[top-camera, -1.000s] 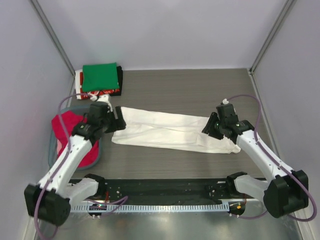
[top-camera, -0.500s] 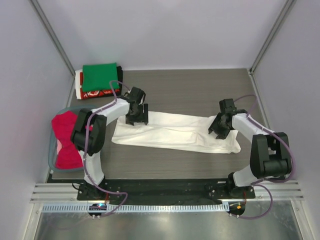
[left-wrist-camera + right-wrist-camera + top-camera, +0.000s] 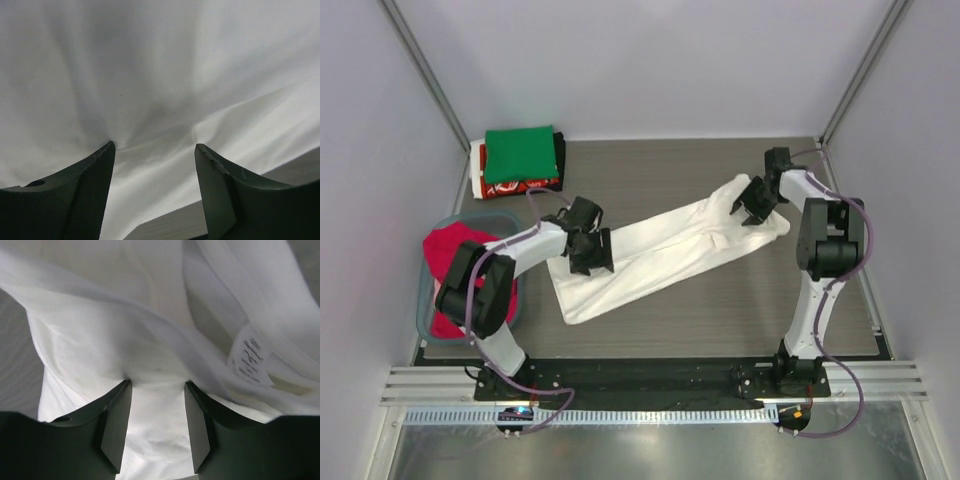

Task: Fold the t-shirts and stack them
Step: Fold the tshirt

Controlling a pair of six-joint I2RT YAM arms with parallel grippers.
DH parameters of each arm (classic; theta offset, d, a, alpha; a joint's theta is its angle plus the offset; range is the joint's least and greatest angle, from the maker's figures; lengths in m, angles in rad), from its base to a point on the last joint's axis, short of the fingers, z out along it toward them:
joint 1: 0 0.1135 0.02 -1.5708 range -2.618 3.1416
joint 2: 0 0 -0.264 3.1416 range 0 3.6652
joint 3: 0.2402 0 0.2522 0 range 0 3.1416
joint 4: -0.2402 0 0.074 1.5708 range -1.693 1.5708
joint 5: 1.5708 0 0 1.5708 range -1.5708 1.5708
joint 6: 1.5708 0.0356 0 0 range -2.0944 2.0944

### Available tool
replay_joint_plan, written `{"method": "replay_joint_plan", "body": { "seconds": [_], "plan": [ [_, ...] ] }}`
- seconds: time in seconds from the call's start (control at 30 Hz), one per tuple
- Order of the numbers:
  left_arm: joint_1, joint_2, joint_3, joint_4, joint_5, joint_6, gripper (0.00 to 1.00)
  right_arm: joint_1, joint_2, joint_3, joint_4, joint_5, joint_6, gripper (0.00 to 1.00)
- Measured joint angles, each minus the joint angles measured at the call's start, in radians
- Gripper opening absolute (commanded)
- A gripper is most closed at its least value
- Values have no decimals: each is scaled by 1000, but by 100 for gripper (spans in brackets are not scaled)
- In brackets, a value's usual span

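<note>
A white t-shirt point(image 3: 660, 250), folded into a long strip, lies slanted across the table from near left to far right. My left gripper point(image 3: 590, 252) is over its near-left part. In the left wrist view my left gripper point(image 3: 155, 145) has its jaws apart, and both tips press into the puckered white cloth point(image 3: 160, 65). My right gripper point(image 3: 753, 203) is at the far-right end. In the right wrist view my right gripper point(image 3: 156, 382) also has its jaws apart, tips dug into the white cloth point(image 3: 100, 335), beside a care label point(image 3: 248, 356). A folded stack topped by a green t-shirt point(image 3: 520, 153) sits at the back left.
A grey-blue tub point(image 3: 426, 300) holding a red/pink t-shirt point(image 3: 455, 262) stands at the left edge. Black and red-and-white t-shirts point(image 3: 525, 184) show under the green one. Grey walls enclose the table on three sides. The arms' black base rail point(image 3: 640, 378) runs along the near edge.
The white t-shirt has swung from lying level to slanting, its right end carried toward the back with my right gripper. My left gripper shifted slightly nearer along the shirt's left part.
</note>
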Motion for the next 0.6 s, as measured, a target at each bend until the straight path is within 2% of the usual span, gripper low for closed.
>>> {"method": "replay_joint_plan", "body": {
  "seconds": [0.13, 0.3, 0.37, 0.43, 0.6],
  "plan": [
    [-100, -89, -122, 64, 79, -171, 67, 59, 246, 374, -41, -49, -12, 54],
    [-363, -82, -158, 174, 183, -417, 66, 164, 529, 831, -42, -129, -31, 56],
    [-448, -56, -146, 207, 211, -485, 67, 202, 608, 959, -40, -167, -30, 56],
    [-493, -27, -117, 212, 219, -527, 66, 230, 658, 1028, -19, -198, -27, 56],
    [-507, 24, -63, 203, 219, -574, 65, 268, 685, 1041, 69, -242, -22, 58]
  ]
}}
